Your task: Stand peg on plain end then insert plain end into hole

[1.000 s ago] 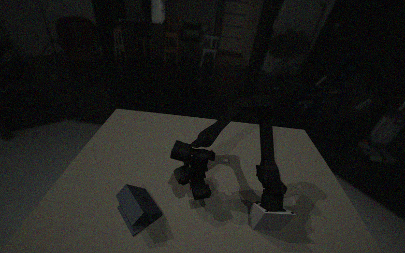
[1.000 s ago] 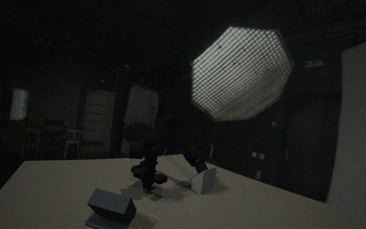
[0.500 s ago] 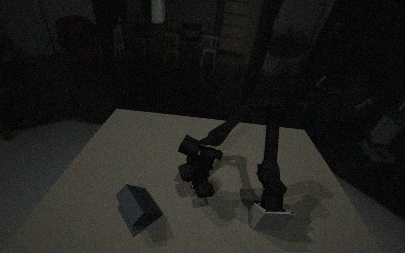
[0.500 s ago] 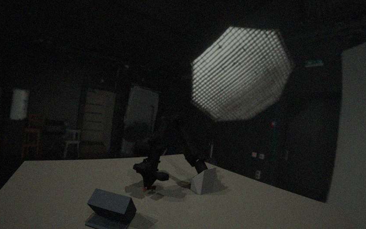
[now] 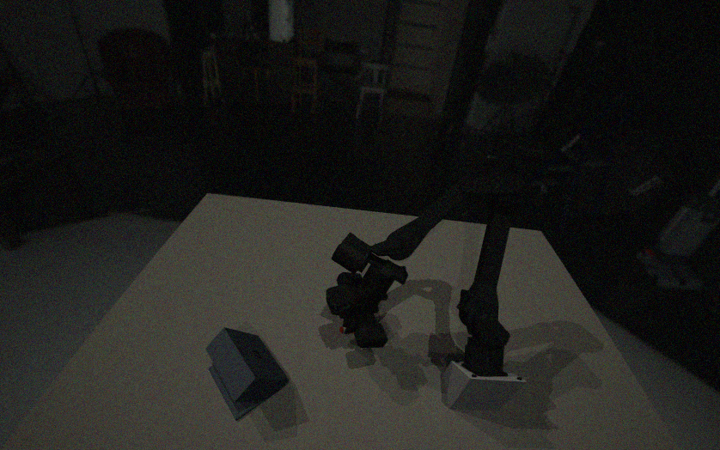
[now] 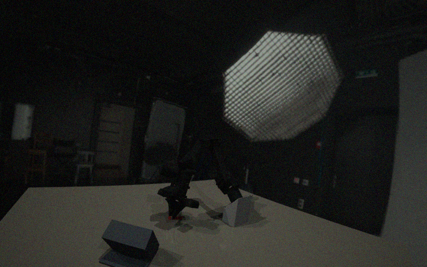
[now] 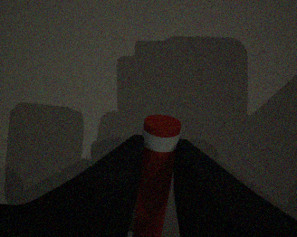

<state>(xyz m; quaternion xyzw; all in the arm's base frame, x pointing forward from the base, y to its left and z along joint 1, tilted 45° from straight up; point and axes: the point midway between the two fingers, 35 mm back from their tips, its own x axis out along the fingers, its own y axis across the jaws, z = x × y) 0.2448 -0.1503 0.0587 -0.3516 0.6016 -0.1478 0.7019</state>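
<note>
Peg (image 5: 343, 330) (image 6: 176, 217) (image 7: 157, 181) between fingers of end effector (image 5: 347, 330) (image 6: 173, 217) (image 7: 158, 146).

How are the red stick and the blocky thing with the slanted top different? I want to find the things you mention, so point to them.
The round red peg with a white band (image 6: 175, 217) (image 7: 156, 181) is thin; the blue-grey sloped block (image 5: 240, 363) (image 6: 129, 235) is chunky with flat sides. The peg is gripped in the black robot hand (image 7: 159, 149); the block stands on the table, touched by nothing else.
</note>
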